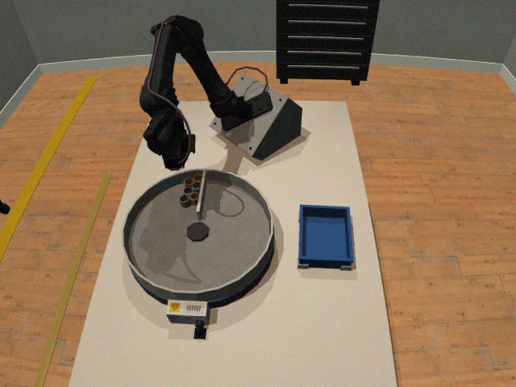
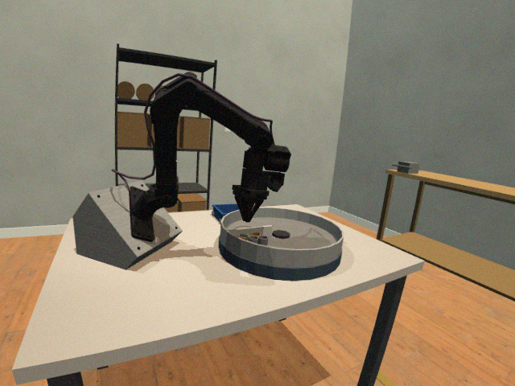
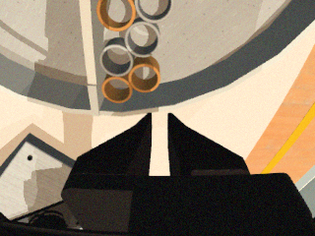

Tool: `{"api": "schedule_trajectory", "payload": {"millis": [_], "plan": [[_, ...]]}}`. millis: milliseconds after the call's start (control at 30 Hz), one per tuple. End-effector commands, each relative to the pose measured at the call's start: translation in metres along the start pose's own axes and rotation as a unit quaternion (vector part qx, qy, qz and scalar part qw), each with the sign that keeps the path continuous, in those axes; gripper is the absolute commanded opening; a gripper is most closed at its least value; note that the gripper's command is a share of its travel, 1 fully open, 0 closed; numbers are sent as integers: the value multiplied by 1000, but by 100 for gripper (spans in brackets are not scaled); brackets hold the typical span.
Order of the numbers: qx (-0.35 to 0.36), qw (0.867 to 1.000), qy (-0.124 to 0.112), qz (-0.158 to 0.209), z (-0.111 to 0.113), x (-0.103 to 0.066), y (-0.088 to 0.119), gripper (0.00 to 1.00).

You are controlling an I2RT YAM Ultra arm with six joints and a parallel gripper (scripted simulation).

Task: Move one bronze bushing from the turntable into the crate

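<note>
My gripper (image 1: 174, 167) (image 2: 248, 219) (image 3: 159, 120) is open by a narrow gap, with nothing between its fingers. It points down, above the turntable's (image 1: 233, 260) (image 2: 290, 258) arm-side rim. One bronze bushing (image 3: 117, 93) stands nearest the rim, by the divider. A second bronze bushing (image 3: 144, 85) stands beside it. A third bronze bushing (image 3: 105, 21) stands farther in, by the divider. Three grey bushings, one (image 3: 116, 68) near the divider, another (image 3: 142, 48) beside it and one (image 1: 185, 203) farthest in, share the cluster. The blue crate (image 1: 325, 239) (image 2: 224, 211) is empty.
The upright divider (image 1: 201, 193) (image 3: 89, 54) runs beside the cluster. A dark hub (image 1: 197, 231) (image 2: 280, 234) sits at the turntable's centre. A small box with a warning label (image 1: 187, 312) stands at the turntable's far side from the arm. The arm's wedge base (image 1: 276, 131) (image 2: 101, 232) stands behind.
</note>
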State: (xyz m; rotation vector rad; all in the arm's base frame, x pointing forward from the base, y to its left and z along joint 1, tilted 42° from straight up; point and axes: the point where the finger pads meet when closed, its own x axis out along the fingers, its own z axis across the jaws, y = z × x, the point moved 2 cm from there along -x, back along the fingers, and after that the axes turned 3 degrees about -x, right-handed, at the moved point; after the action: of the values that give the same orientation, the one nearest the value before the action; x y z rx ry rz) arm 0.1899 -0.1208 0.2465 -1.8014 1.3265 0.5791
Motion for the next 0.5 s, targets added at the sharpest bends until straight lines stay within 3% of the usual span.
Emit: {"api": "schedule_trajectory", "payload": {"millis": [0, 467], "plan": [[-35, 998, -13, -44, 0, 8, -5, 13], [-40, 998, -12, -47, -1, 10, -5, 13]]}}
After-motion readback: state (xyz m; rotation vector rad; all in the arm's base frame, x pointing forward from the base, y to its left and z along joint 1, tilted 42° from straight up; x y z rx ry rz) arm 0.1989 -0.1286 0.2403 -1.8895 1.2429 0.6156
